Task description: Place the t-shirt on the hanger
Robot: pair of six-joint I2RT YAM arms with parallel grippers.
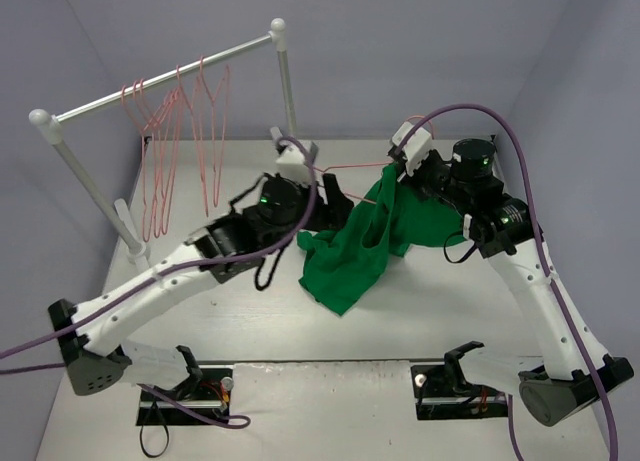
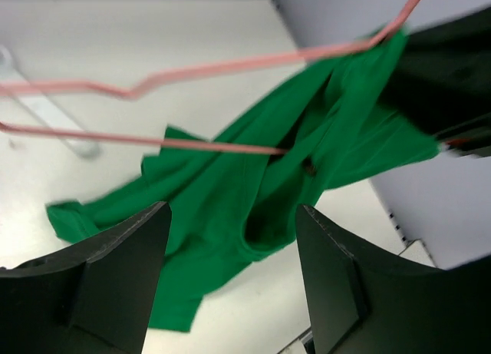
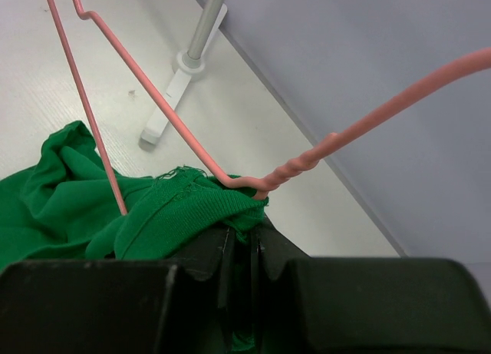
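Note:
The green t-shirt [image 1: 350,251] hangs bunched from my right gripper [image 1: 393,171], its lower part lying on the white table. In the right wrist view the jaws [image 3: 244,231] are shut on the shirt's ribbed collar [image 3: 184,204], right under the twisted neck of the pink hanger [image 3: 153,97]. The hanger [image 1: 350,167] reaches left from there in the air, one arm inside the fabric. My left gripper [image 1: 335,199] is open and empty beside the shirt. In its wrist view [image 2: 230,212] the hanger wires [image 2: 222,66] cross above the shirt [image 2: 230,193].
A white rack [image 1: 160,81] with round knobs stands at the back left, with several pink hangers [image 1: 170,151] on it. Its right post [image 1: 285,81] and foot [image 3: 173,100] stand close behind the grippers. Grey walls close in at the back and right.

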